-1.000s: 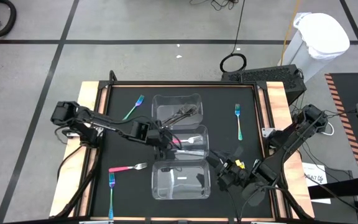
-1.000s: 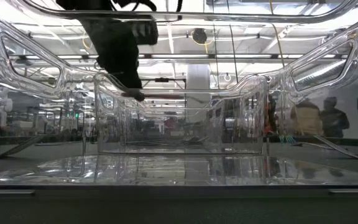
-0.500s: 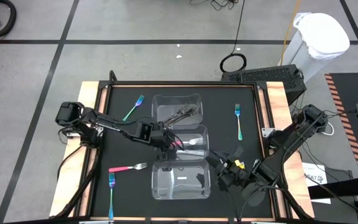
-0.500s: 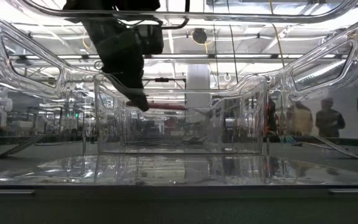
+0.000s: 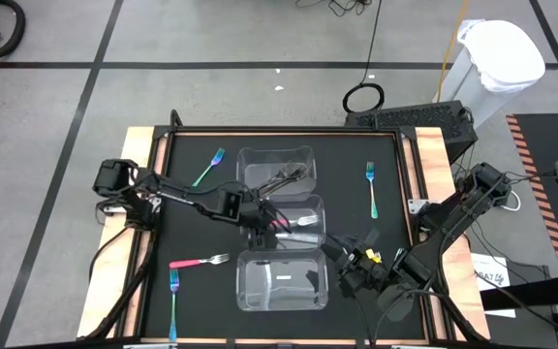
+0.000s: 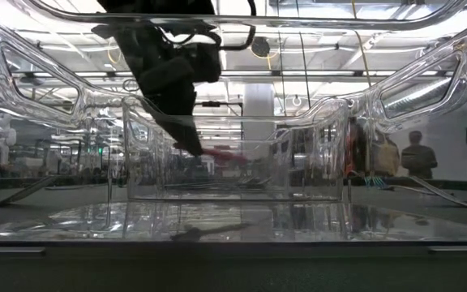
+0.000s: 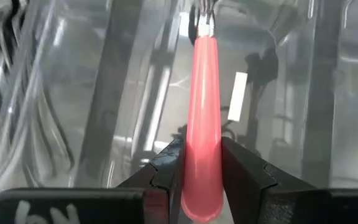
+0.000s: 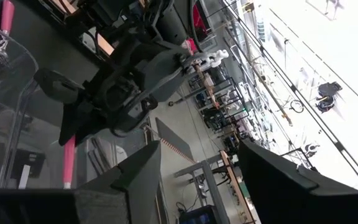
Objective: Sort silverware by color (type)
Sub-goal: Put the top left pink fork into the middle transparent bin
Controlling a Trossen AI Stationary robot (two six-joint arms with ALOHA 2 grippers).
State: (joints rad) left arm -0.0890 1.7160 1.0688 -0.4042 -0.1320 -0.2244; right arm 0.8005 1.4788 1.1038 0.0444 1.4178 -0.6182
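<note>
Broadly, a black table (image 5: 192, 204) carries three clear tubs in a row down its middle: far tub (image 5: 275, 165) with dark grey forks (image 5: 284, 175), middle tub (image 5: 298, 221), near tub (image 5: 281, 279). Left gripper (image 5: 263, 226) reaches over the middle tub, fingers (image 7: 166, 167) clamped on the handle of a pink fork (image 7: 202, 112), tines pointing away into the tub. Right gripper (image 5: 349, 272) waits beside the near tub, its fingers apart with nothing between them. Loose on the table: a second pink fork (image 5: 200, 261), and teal forks at (image 5: 207, 167), (image 5: 173, 301) and (image 5: 371, 188). Step in hand looks like the drop into the middle tub; next move calls for lowering and opening the fingers.
</note>
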